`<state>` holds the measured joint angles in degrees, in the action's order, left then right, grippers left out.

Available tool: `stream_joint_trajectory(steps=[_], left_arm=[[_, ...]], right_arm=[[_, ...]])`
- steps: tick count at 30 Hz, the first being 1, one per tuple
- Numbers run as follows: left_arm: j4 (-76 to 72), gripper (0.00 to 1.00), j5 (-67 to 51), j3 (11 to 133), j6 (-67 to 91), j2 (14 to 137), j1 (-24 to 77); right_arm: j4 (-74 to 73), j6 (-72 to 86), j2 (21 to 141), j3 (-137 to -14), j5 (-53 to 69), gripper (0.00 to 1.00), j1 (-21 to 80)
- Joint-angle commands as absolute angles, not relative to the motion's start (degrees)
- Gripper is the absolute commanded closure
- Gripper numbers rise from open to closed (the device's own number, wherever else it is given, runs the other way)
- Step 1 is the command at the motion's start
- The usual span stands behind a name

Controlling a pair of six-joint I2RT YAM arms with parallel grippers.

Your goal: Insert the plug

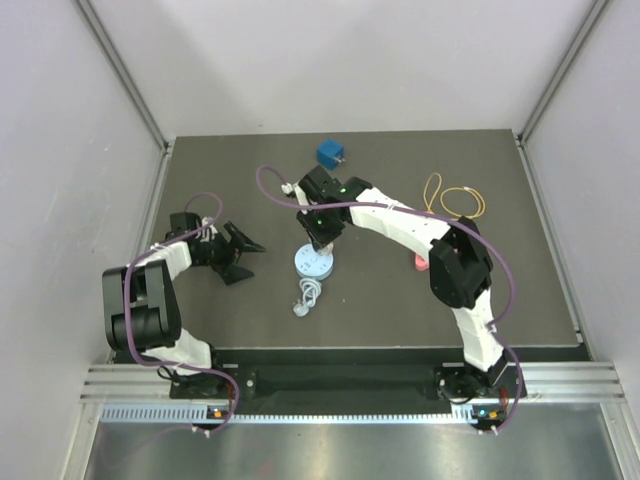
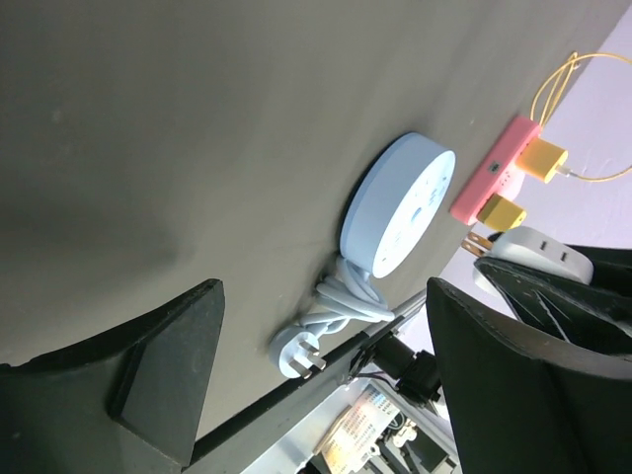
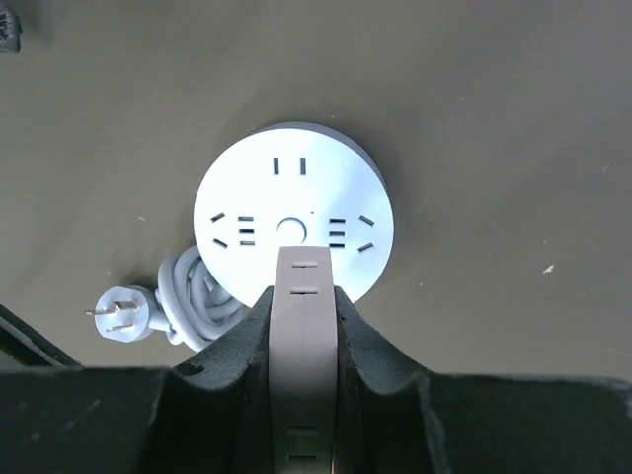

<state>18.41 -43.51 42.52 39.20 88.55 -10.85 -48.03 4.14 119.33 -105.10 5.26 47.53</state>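
**Plug held over hub, insertion not yet made**

We find the right gripper [image 3: 303, 331] clamped narrowly on the white flat-bodied plastic plug [image 3: 302, 272], one finger on each broad side. The plug hangs above the far part of the round white plastic socket hub [image 3: 293, 188], which lies flat on the dark table [image 3: 494, 99]. From the left wrist view, the plug's brass prongs [image 2: 478, 242] are bare and apart from the hub's face, so we judge that nothing is seated yet. The left gripper [image 2: 321, 296] stands wide and empty, well to the side of the hub. The hub's own coiled white cord [image 3: 193, 301] lies just beside it.

Recommendations for the step in hand:
- We cannot see the prongs from the right wrist view. Alignment should be checked against the left wrist view before descending.
- The prongs should be matched to one slot set and the plug body kept upright. A tilt would likely jam one prong on the face.
- The hub looks light and unsecured, so we expect it to slide or tip under an off-centre push. The pressure should go straight down, or the free claw should brace the rim.
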Motion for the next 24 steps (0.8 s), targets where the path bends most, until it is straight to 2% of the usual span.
stream_joint_trajectory(steps=[1,24], left_arm=[[14.33,0.13,-46.14,42.63,39.64,87.01,-11.16],[14.33,0.14,-46.23,42.36,39.37,86.31,-11.08]], right_arm=[[-47.55,5.09,120.67,-108.54,4.66,1.00,47.99],[-48.51,6.42,125.68,-111.53,2.47,1.00,47.99]])
